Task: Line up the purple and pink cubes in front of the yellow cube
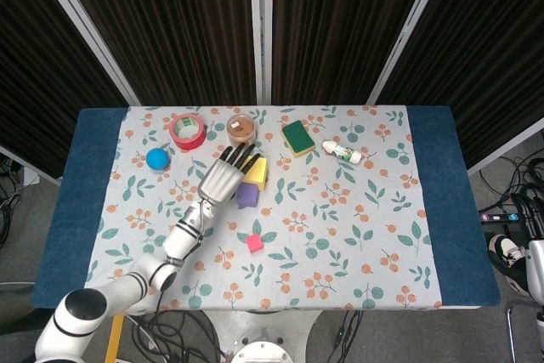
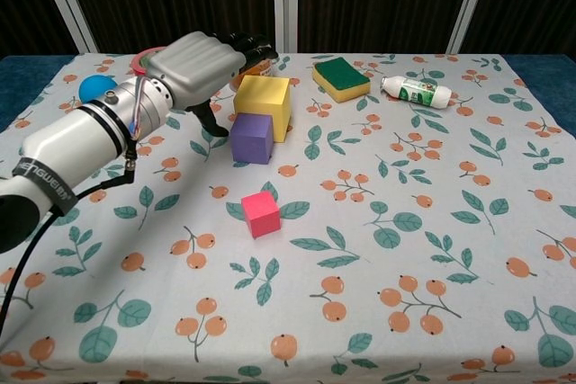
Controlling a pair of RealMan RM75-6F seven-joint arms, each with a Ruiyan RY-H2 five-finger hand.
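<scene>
chest view shows the floral tablecloth (image 2: pixel 432 249) covering the table, with the left arm (image 2: pixel 81 146) reaching in over it from the near left. the left hand (image 2: pixel 193 65) hovers just left of the yellow cube (image 2: pixel 262 105), its dark fingers (image 2: pixel 247 42) stretched out together toward the back and its thumb hanging down; it has hold of nothing. the right hand shows only at the right edge of the head view. the yellow cube sits toward the back of the table, and the purple cube (image 2: pixel 251 138) stands right against its front face, slightly toward the left. the pink cube (image 2: pixel 260 213) lies nearer the camera, well apart from the purple one and roughly in line with it. behind the hand are a roll of red tape (image 1: pixel 187 131) and a small brown jar (image 1: pixel 241 129). a green-and-yellow sponge (image 2: pixel 341 77) lies right of the yellow cube, a white bottle (image 2: pixel 415 91) on its side further right. a blue ball (image 2: pixel 94 87) sits at the far left.
</scene>
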